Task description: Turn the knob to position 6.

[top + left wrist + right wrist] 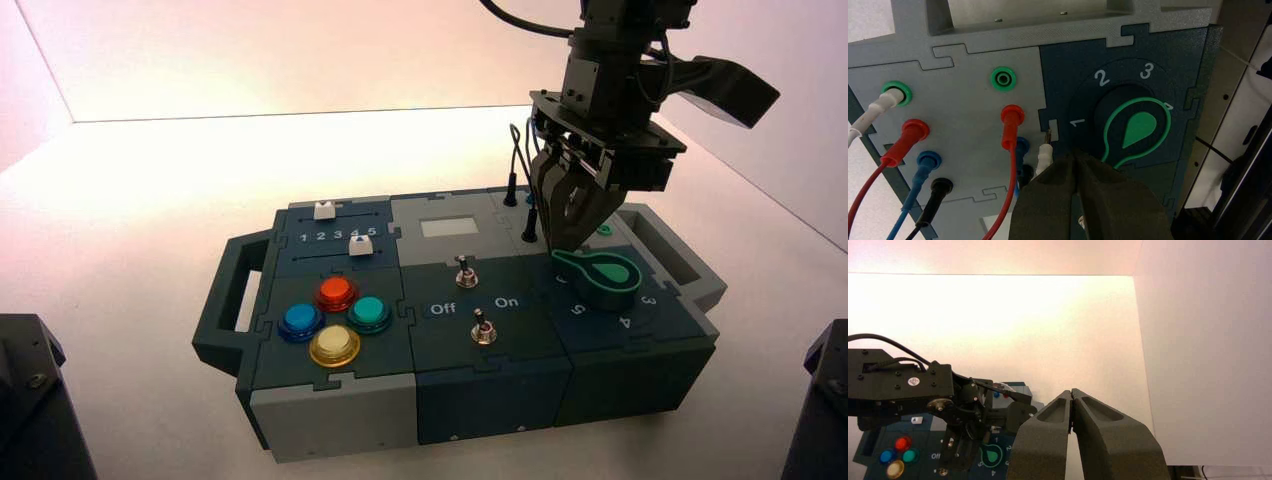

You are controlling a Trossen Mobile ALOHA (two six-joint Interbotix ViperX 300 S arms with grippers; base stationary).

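My left end effector, fingers pressed together, hangs right of frame centre in the high view, tips at the tail end of the knob. The knob's long axis runs toward lower right. My right end effector, also pressed shut, is parked far off.

In the left wrist view, the left jaws covered the thin end of the knob, so its tip could not be seen. Position 6 was hidden behind those jaws too. The number after 3 only peeked out a little from behind the knob. A white plug just beside the jaws was partly hidden. In the right wrist view, the box was cut off by the picture's edge.
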